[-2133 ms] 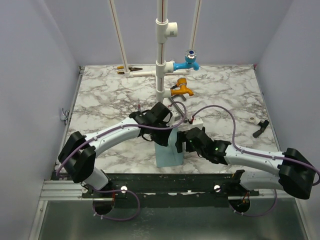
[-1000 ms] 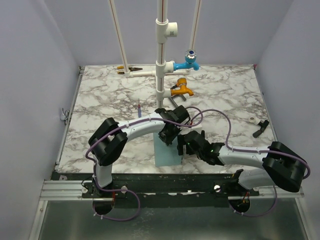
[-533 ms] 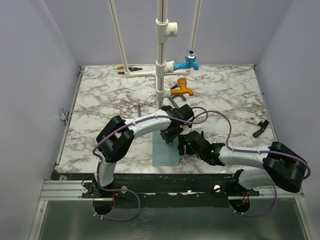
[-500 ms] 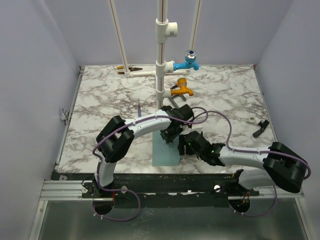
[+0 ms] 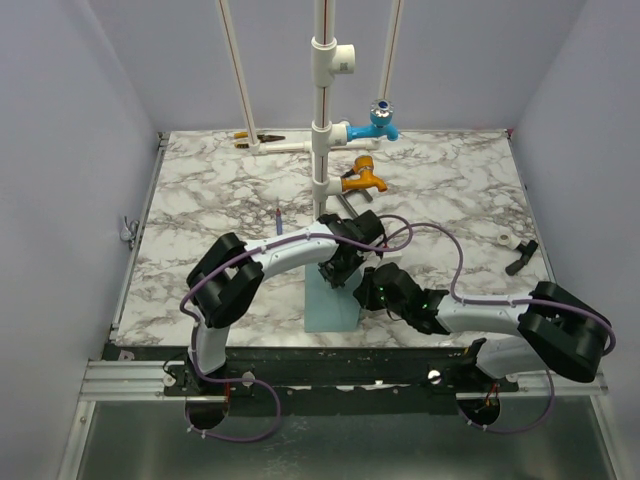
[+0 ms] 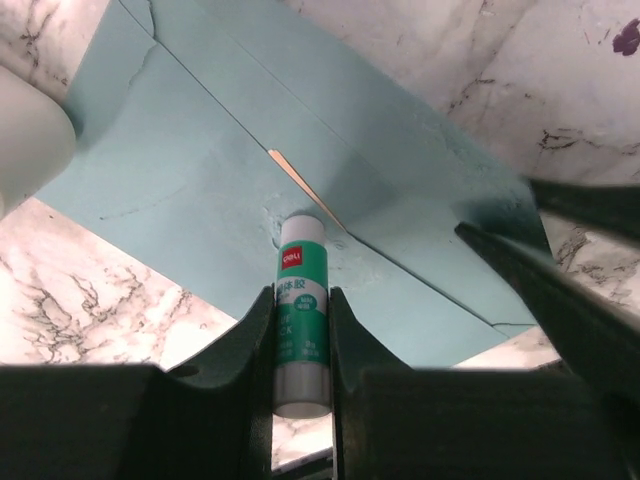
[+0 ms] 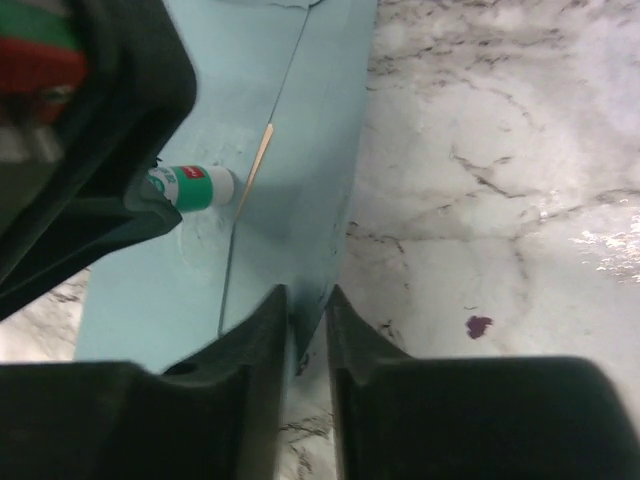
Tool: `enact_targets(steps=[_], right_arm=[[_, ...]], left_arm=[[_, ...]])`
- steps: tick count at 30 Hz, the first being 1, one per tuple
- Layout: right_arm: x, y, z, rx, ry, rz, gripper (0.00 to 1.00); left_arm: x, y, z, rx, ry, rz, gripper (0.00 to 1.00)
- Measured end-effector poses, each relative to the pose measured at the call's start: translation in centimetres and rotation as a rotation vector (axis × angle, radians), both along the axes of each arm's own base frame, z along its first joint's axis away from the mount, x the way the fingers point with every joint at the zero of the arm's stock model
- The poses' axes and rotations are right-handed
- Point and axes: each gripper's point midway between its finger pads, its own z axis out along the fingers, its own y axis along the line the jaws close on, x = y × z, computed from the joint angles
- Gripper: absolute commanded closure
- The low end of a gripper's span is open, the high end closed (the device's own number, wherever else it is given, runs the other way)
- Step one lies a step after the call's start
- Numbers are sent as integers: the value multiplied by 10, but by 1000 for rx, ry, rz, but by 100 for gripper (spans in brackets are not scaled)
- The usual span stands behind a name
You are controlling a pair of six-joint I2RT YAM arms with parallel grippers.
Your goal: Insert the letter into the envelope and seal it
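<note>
Letter [image 6: 300, 185] is in, just a sliver showing mid-frame; my left gripper [image 6: 300, 305] clamps the glue stick [image 6: 300, 250] against the envelope [image 6: 180, 190], my right gripper [image 7: 306, 305] pinches its right edge, and sealing remains.

**Where our cameras are sitting**

We are looking down on the envelope [image 5: 330, 305] from high above its near end, standing well back. We are also peering at it closely from two wrists, one at its far end and one at its right edge, both sharing the glue stick [image 6: 300, 300] touching it.
</note>
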Motion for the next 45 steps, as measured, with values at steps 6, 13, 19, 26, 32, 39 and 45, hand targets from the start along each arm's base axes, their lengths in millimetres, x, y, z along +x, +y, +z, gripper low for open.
enact_targets(steps=[6, 13, 19, 26, 32, 39, 45], right_arm=[[6, 4, -3, 16, 6, -20, 99], [5, -1, 1, 40, 6, -52, 99], [2, -8, -2, 25, 15, -58, 99], [1, -9, -2, 25, 23, -62, 100], [3, -6, 7, 52, 4, -61, 100], [4, -6, 10, 59, -5, -57, 99], [4, -4, 4, 48, 0, -48, 99]], left_arm=[[-1, 3, 0, -7, 1, 23, 100], [-16, 10, -2, -16, 1, -15, 100], [-35, 0, -1, 6, 40, -102, 100], [-39, 3, -1, 18, 64, -114, 100], [-37, 4, 11, 17, 80, -123, 100], [-42, 5, 15, 1, 127, -129, 100], [-43, 8, 14, 10, 154, -121, 100]])
